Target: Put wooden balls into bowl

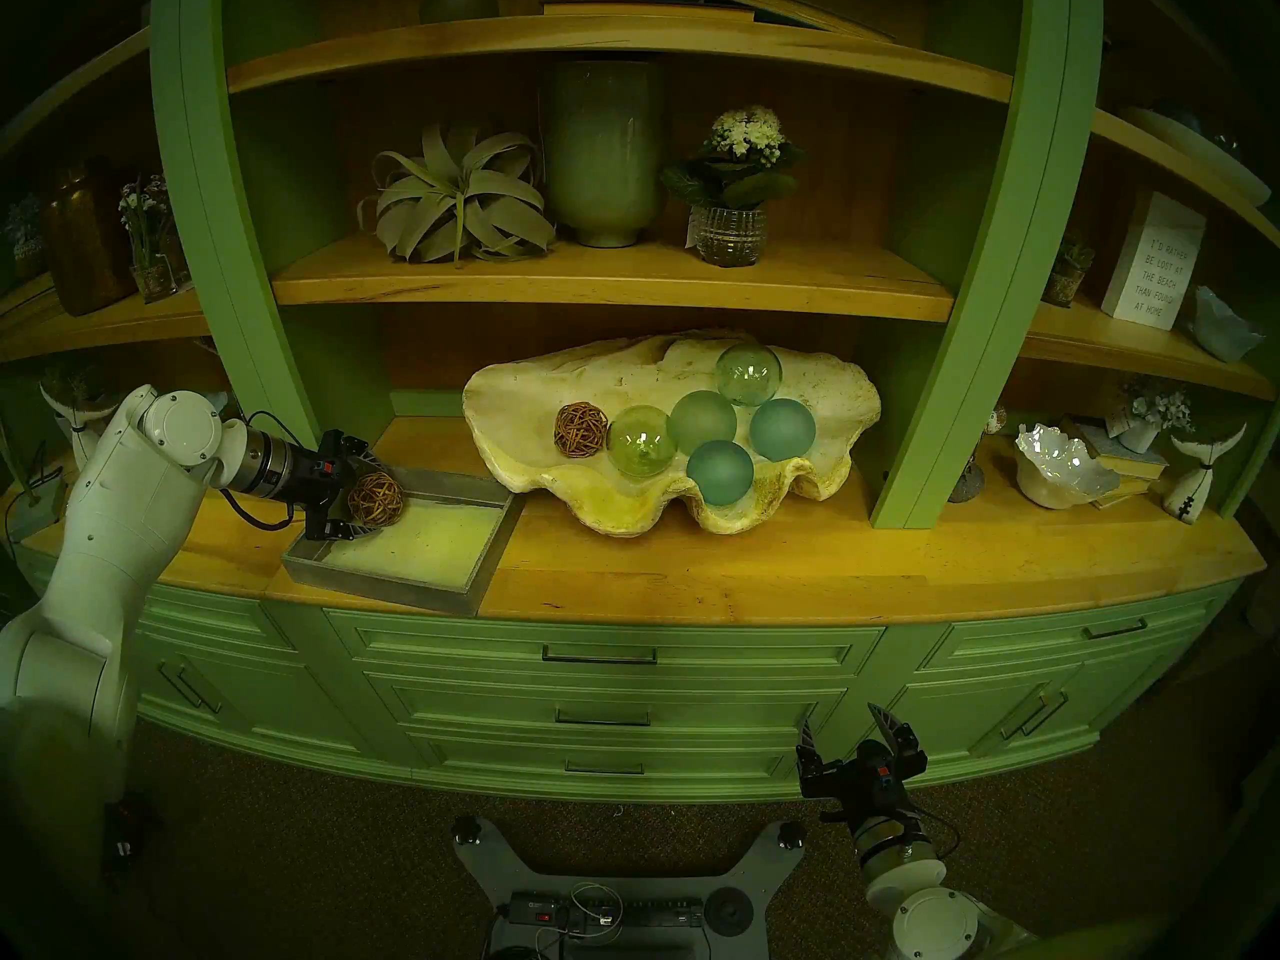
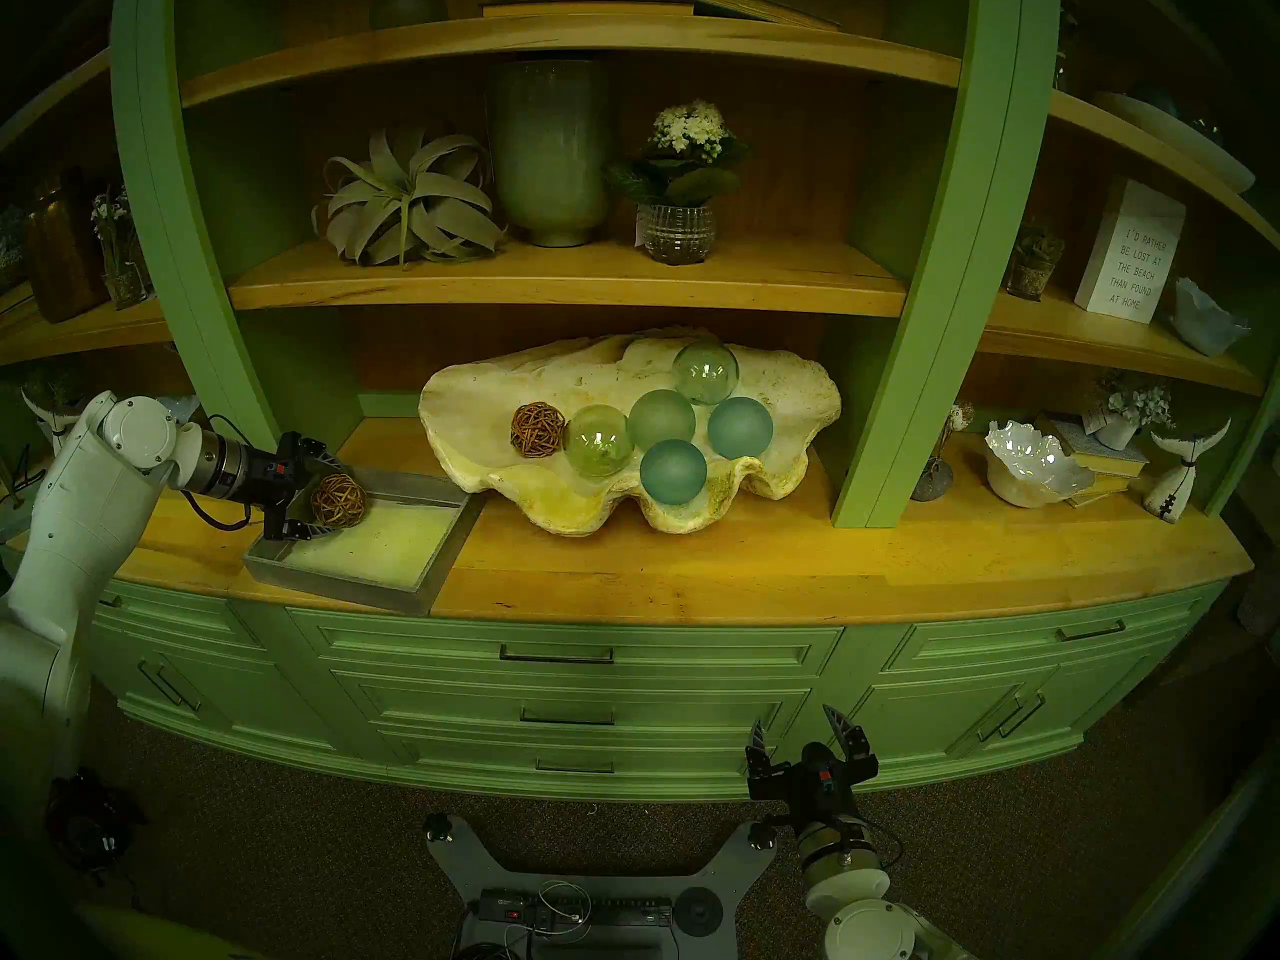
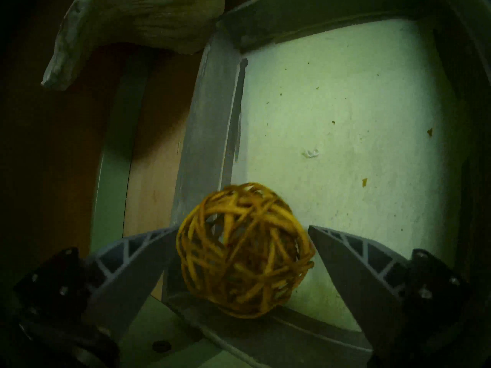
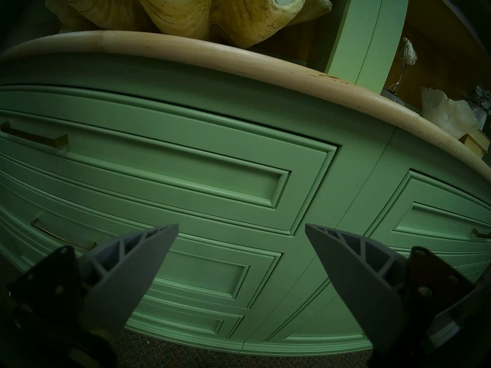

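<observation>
The left gripper [image 1: 357,491] reached over the back-left corner of the grey tray [image 1: 443,588], its fingers [image 3: 138,264] spread wide around a wooden ball [image 1: 375,499]. From the wrist view, whether they touched the ball could not be told; it seemed to sit against the tray's rim. At about two o'clock from this gripper, the clam-shell bowl [image 1: 512,397] lay on the counter [image 1: 831,564], just beside the tray. A second wooden ball [image 1: 580,431] rested inside its left part, at nine o'clock from five glass balls [image 1: 705,422]. The right gripper [image 1: 855,747] hung wide open and empty before the green drawers [image 1: 602,654].
</observation>
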Motion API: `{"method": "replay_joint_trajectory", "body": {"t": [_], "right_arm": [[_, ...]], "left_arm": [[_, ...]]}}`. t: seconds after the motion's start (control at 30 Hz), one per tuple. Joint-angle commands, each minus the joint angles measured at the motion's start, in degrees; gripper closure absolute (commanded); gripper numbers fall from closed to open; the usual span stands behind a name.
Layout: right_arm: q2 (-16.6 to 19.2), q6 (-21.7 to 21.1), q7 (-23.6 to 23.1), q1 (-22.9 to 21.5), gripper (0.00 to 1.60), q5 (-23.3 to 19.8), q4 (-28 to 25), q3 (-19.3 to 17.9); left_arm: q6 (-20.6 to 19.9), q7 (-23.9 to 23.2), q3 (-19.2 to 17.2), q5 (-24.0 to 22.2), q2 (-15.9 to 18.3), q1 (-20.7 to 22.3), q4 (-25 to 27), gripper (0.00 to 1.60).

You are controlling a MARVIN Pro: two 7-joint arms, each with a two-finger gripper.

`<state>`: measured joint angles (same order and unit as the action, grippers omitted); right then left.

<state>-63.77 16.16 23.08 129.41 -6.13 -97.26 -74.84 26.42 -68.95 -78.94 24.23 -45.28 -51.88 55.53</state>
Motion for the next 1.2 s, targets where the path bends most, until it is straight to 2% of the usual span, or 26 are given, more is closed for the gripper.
{"method": "replay_joint_trajectory", "body": {"t": [0.0,0.4,0.8,1.07,1.1,1.13,1.17], "right_arm": [[0.08,0.26,0.03,-0.15,0.0,0.05,-1.67,-0.15],[0.1,0.2,0.03,-0.1,0.0,0.03,-1.76,-0.17],[0.09,0.24,0.04,-0.14,0.0,0.04,-1.69,-0.15],[0.08,0.27,0.03,-0.17,0.0,0.05,-1.64,-0.14],[0.08,0.27,0.03,-0.17,0.0,0.04,-1.65,-0.14],[0.08,0.27,0.03,-0.17,0.0,0.04,-1.65,-0.14],[0.08,0.26,0.03,-0.16,0.0,0.04,-1.65,-0.15]], "left_arm": [[0.44,-0.88,-1.42,-1.47,0.88,2.48,1.58,0.0],[1.59,-1.44,-1.1,-1.06,0.09,2.73,-0.45,0.0],[3.61,0.67,0.65,2.15,-2.52,7.31,-6.81,0.0],[3.74,0.94,0.52,2.72,-4.27,8.79,-8.21,0.01],[3.81,0.89,0.48,2.79,-4.34,8.82,-8.23,0.28],[3.9,0.8,0.42,2.81,-4.37,8.8,-8.14,0.63],[3.96,0.74,0.36,2.86,-4.4,8.79,-8.11,1.27]]}}
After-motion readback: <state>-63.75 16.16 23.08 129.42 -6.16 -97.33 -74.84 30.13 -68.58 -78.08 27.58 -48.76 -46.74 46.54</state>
